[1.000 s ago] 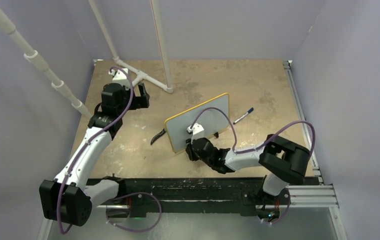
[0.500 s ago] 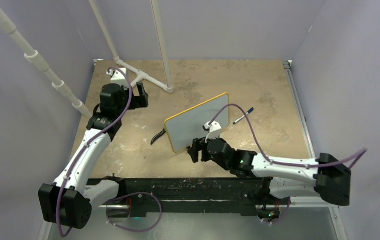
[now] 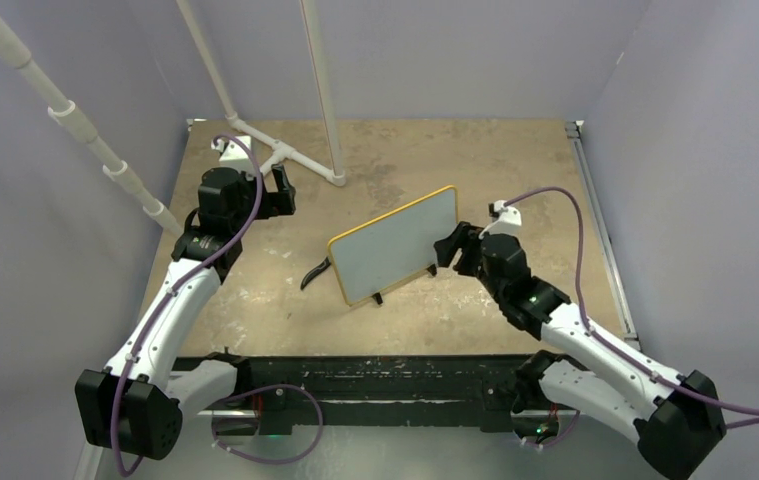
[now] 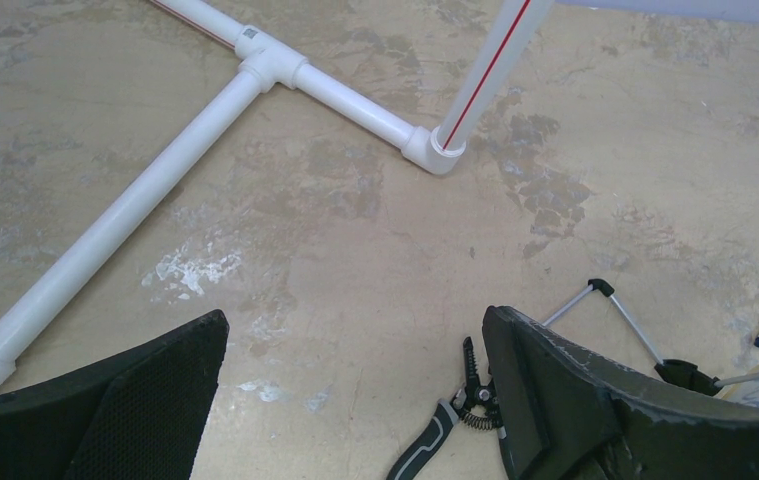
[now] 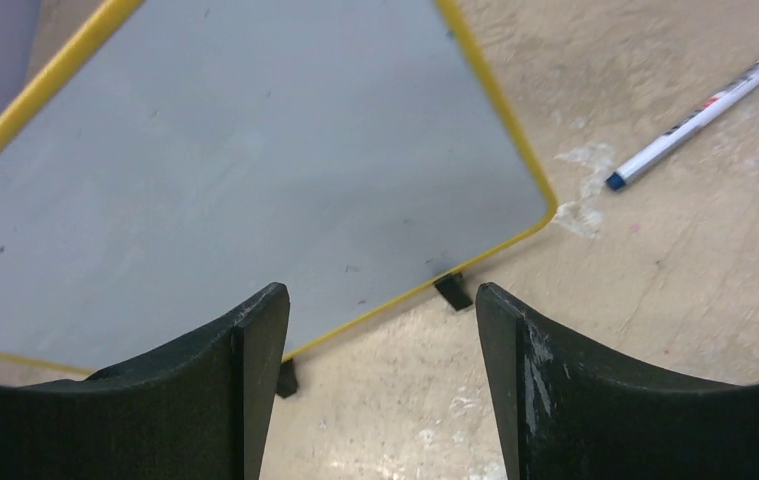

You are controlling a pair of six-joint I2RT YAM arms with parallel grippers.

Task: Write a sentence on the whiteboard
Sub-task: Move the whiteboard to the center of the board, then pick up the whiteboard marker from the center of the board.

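Looking down my right wrist camera, I see the right gripper with its two black fingers spread wide and nothing caught between them. Through the gap sits the lower right corner of the whiteboard, its yellow-orange frame rounding off just ahead of the fingertips. I can't tell whether either finger touches it. The board's face reads plain grey-white with a few tiny dark specks. One black foot shows under the bottom edge between the fingers, and a second foot sits just beside the finger at the left of that view. Up and to the right of the corner, a white marker with blue ends lies flat on the tan table, apart from the board.

From the top camera, the board stands propped at a tilt near the middle of the table, turned at an angle, with my right gripper just off its right edge. Black-handled pliers lie on the table just beside the board's left edge.

My left gripper is well apart from all that, at the far left. Its fingers are also spread and hold nothing, and it hovers near the white pipe frame.
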